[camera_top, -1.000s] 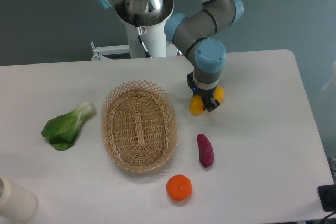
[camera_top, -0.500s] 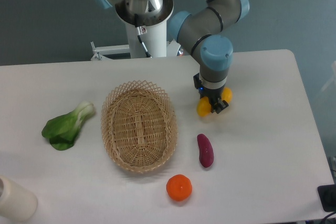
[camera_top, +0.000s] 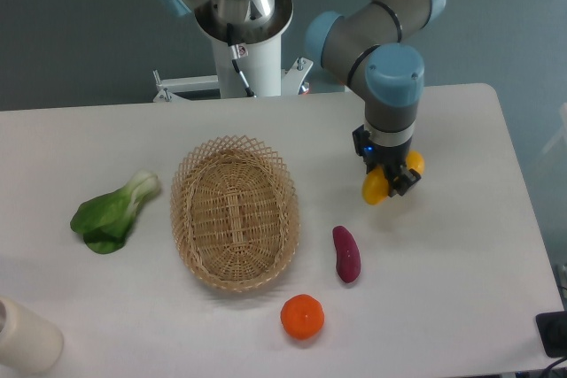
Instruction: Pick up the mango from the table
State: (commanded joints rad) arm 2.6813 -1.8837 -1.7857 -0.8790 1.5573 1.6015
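nearest the camera, a pale cylinder [camera_top: 25,335] sits at the table's [camera_top: 461,307] front left corner, cut off by the frame edge. a dark object [camera_top: 553,334] is likewise cut off at the front right; i cannot identify either. next back: the orange [camera_top: 302,317], then the sweet potato [camera_top: 345,253] just behind and to its right. the basket [camera_top: 235,212] occupies the centre; the bok choy [camera_top: 113,212] lies well apart on its far left.

further back, my gripper [camera_top: 392,181] is clamped across the mango [camera_top: 376,186]. the yellow ends show on both sides of the fingers, so the grasp is across the short axis, near the middle. the mango appears to be off the table, judging by the soft shadow below it, but from this single high view i cannot confirm the clearance.

procedure for the step in hand, as i judge it:
- keep the closing force constant; the skin is smooth and the fruit curved, so it may rotate between the fingers.
- raise straight up and avoid wrist rotation until well clear.
- stay away from the sweet potato, which lies near, below and to the left in this view.

limits of view: the finger pads and their contact with the fruit are hidden by the gripper body. the mango's middle is covered. the arm's upper links leave the frame at the top.
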